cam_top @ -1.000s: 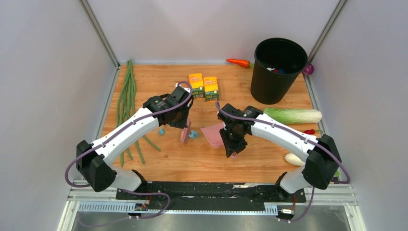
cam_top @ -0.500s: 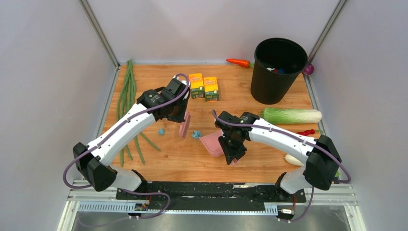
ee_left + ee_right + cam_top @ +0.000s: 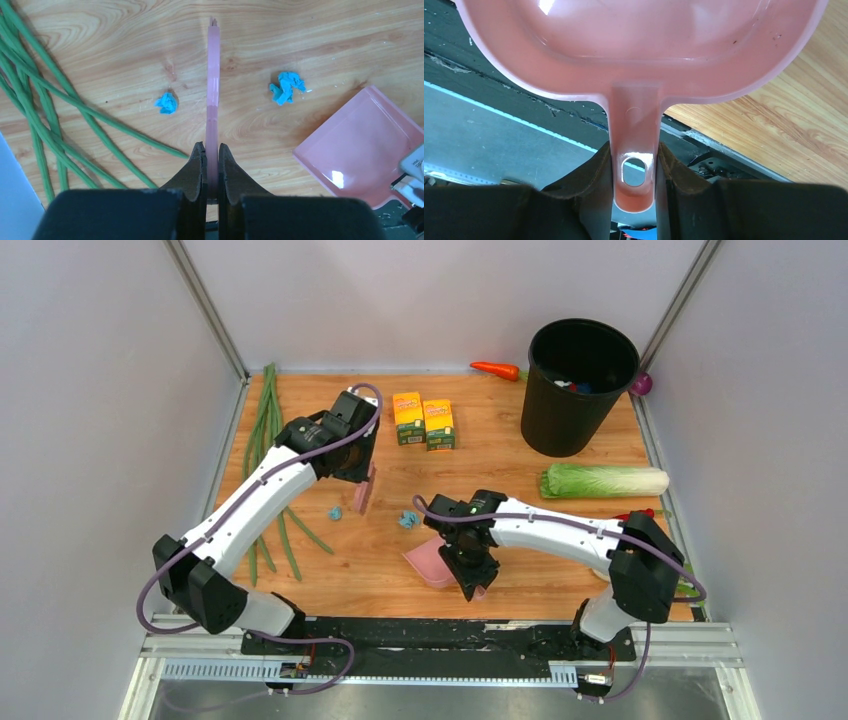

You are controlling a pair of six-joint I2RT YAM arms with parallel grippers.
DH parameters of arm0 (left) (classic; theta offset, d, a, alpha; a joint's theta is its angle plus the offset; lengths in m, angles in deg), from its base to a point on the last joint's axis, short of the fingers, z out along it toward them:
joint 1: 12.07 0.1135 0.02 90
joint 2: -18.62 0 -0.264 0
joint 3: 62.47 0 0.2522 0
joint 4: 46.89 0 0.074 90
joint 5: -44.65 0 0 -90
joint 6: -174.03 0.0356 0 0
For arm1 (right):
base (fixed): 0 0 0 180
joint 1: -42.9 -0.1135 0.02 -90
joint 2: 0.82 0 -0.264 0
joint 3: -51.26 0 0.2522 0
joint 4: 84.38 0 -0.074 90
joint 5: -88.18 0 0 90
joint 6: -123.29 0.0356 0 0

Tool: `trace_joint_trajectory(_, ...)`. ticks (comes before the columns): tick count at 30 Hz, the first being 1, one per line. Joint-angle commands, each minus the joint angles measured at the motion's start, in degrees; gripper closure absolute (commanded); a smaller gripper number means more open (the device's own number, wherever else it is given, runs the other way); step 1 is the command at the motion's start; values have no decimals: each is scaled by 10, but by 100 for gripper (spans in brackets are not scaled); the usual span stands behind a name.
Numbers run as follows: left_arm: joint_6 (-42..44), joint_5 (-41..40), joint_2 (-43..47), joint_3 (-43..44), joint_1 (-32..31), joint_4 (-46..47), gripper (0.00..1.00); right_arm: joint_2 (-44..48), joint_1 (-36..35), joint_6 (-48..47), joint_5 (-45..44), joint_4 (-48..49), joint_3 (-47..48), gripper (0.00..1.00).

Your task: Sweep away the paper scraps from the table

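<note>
Two teal paper scraps [image 3: 166, 103] [image 3: 286, 87] are seen on the desk [image 3: 325, 30], one on either side of one thin pink sweeper [image 3: 213, 90], on which the left fingers [image 3: 196, 167] are clamped shut. One pink dustpan [image 3: 634, 45] is gripped by its handle between the right fingers [image 3: 596, 172]. Two yellow boxes [image 3: 408, 417] stand farther back.

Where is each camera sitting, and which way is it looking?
Top: above and behind the arms, looking down on the whole table; both arms show.
Left wrist: on the left arm, looking down past the left gripper, shut on the sweeper, at two scraps.
Right wrist: on the right arm, looking along the right gripper, shut on the dustpan handle, towards the table's near edge.
Shared: top and left wrist both show the scraps and dustpan.
</note>
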Motion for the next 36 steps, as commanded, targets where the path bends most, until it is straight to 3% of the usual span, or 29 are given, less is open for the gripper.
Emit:
trace_joint_trajectory(1,29,28,-23,-10,5,40,100,-21,-8,1,-22,15,14,100)
trace_joint_trajectory(4,44,76,-33,-27,5,64,100,-52,-8,-19,-28,20,40,100)
trace_joint_trajectory(8,64,199,-44,-65,4,114,100,-81,-7,-45,-20,39,50,100)
trace_joint_trajectory(12,67,258,-55,-77,4,120,100,-103,-6,-62,-14,44,56,100)
trace_joint_trajectory(26,67,320,-12,-123,-10,105,100,-112,7,-75,-22,58,54,100)
trace_joint_trajectory(36,34,290,64,-140,-22,58,100,-86,6,-77,-59,79,39,100)
